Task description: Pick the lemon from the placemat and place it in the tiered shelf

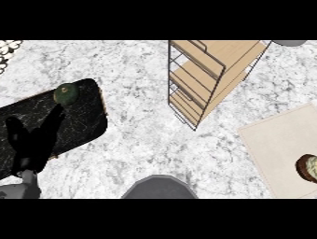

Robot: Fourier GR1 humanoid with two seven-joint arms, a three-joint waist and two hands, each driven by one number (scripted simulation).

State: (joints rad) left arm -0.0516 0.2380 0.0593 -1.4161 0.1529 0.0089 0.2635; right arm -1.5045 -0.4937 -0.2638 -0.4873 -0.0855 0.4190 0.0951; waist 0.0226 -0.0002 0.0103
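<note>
- My left hand [36, 135]: fingers straight, empty, over the black mat [86, 116], tips just short of the lemon [66, 94].
- Shelf [210, 70] well apart.

Black marbled placemat [86, 116], dark green fruit [66, 94], pale wooden tiered shelf [213, 70], white-grey marbled counter [141, 65], beige mat [288, 140].

doughnut [316, 168] with pale icing | on beige mat [285, 140] | right side of marble counter [141, 70]
</note>
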